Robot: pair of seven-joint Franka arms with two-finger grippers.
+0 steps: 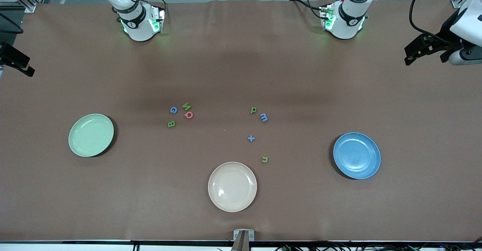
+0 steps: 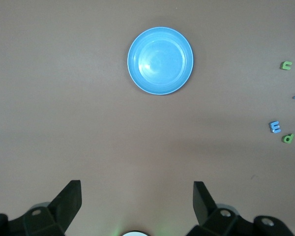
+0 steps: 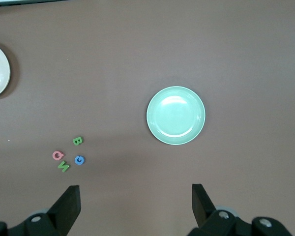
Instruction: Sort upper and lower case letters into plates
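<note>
The mint green plate [image 1: 91,135] [image 3: 176,115] lies toward the right arm's end, the blue plate [image 1: 356,155] [image 2: 160,60] toward the left arm's end. Both are empty. Near mid-table lie a blue G [image 1: 173,110], green W [image 1: 186,106], pink Q [image 1: 189,115] and green B [image 1: 171,124]. Closer to the blue plate lie a green p [image 1: 253,110], blue m [image 1: 264,117], blue plus-shaped piece [image 1: 251,138] and green n [image 1: 264,159]. My left gripper [image 2: 136,187] and right gripper [image 3: 135,189] are open, empty and high over bare table near their bases.
An empty cream-beige plate [image 1: 232,186] lies nearest the front camera, between the two other plates. My black left gripper [image 1: 425,47] overhangs the left arm's end, and my black right gripper the right arm's end.
</note>
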